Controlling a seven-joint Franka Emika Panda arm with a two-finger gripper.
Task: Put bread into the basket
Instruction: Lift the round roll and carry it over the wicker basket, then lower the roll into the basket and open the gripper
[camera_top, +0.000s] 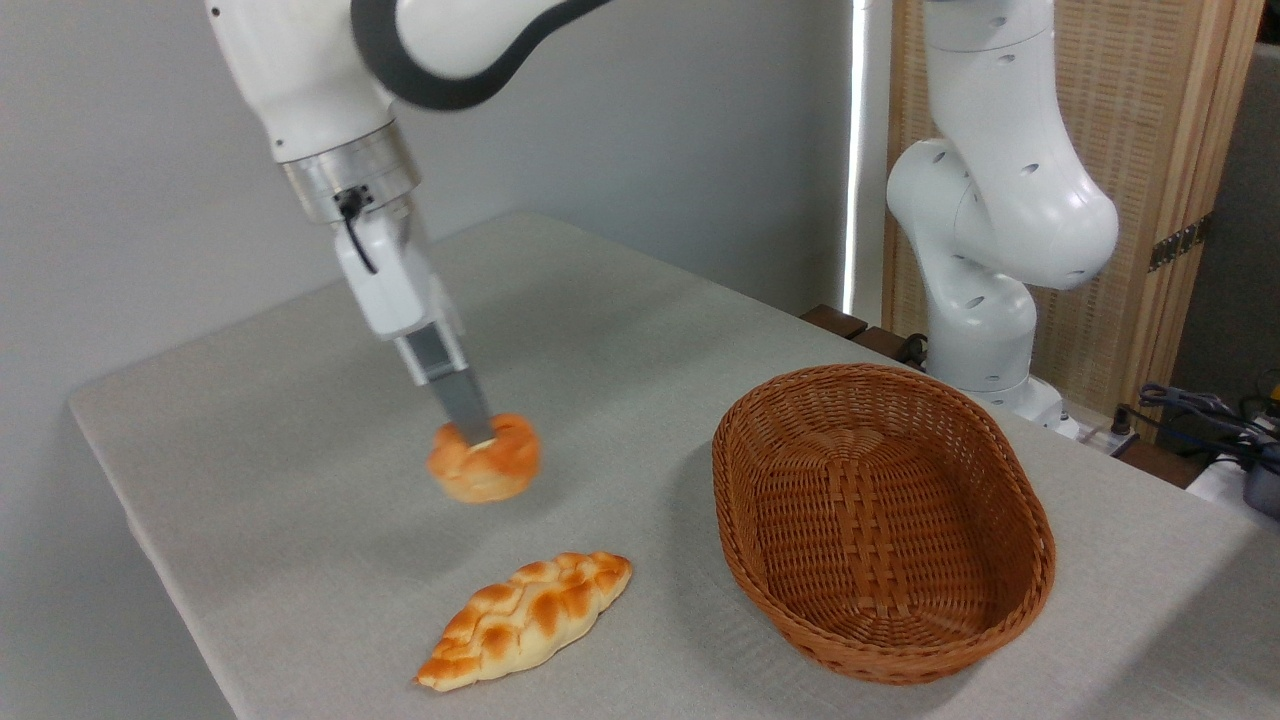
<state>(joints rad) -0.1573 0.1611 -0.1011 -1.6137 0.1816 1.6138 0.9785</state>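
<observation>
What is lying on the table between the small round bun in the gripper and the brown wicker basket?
Nothing: between the small round golden bun and the oval brown wicker basket, the fixed camera shows only bare grey tablecloth.

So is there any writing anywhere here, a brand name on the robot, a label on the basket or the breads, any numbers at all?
None can be read.
Robot arm: plain white shell, no name or number showing.
Gripper: no markings visible.
Basket: bare wicker, no label.
Round bun and braided loaf: no tags.
Table: plain grey cloth.
Clutter at the far right edge: too small and blurred to tell.
</observation>
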